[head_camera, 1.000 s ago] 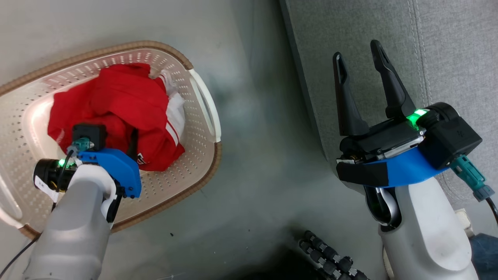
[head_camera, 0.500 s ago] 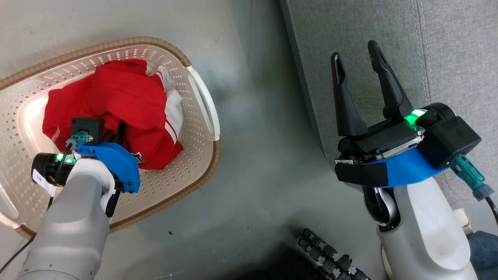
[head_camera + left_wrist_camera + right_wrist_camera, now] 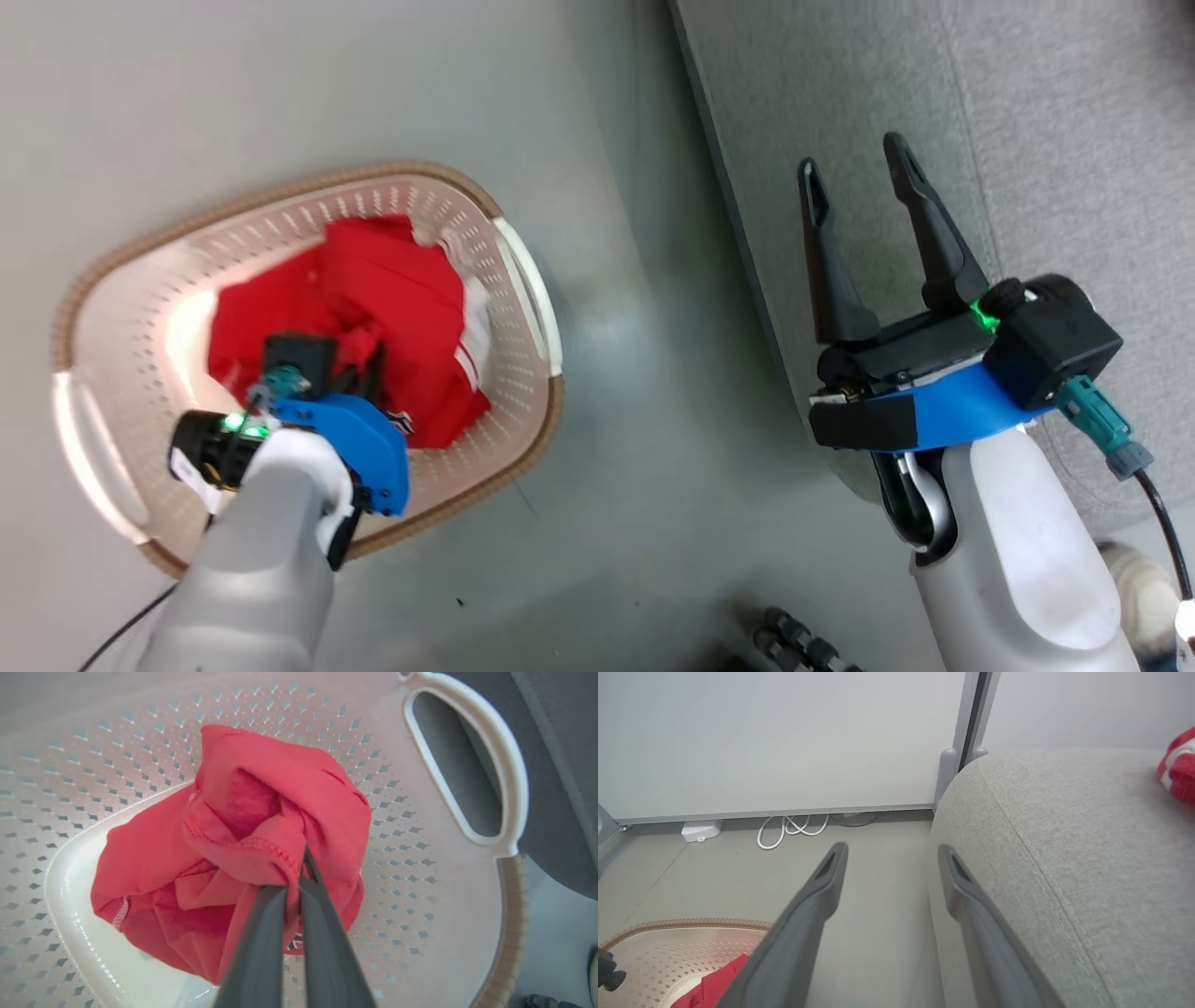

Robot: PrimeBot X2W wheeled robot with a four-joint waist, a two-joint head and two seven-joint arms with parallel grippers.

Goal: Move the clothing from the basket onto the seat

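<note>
Head view, starting at the left: the basket (image 3: 112, 373) looks smaller and sits further toward the middle than it did a second ago. The floor and the sofa edge have slid with it, so this is the camera moving, most likely the body straightening, and not the basket being pushed. Inside it, the left gripper (image 3: 366, 362) keeps the same place among the fabric as half a second ago, its fingers sunk into the red clothing (image 3: 401, 299). The left wrist view shows the two fingers drawn nearly together with a hemmed red fold pinched between them. The rest of the garment is bunched around that fold, and glossy basket floor is bare beside it. That suggests the grasp is made and the lift is starting, though the clothing is still wholly within the basket walls.

Further right, the right gripper (image 3: 851, 159) hangs empty with its fingers spread wide over the front edge of the grey sofa seat (image 3: 1027, 140), much as it did before. In the right wrist view a second red-and-white garment (image 3: 1178, 765) already lies on the cushion. So part of the job seems done, and the carry across the floor gap comes next.
</note>
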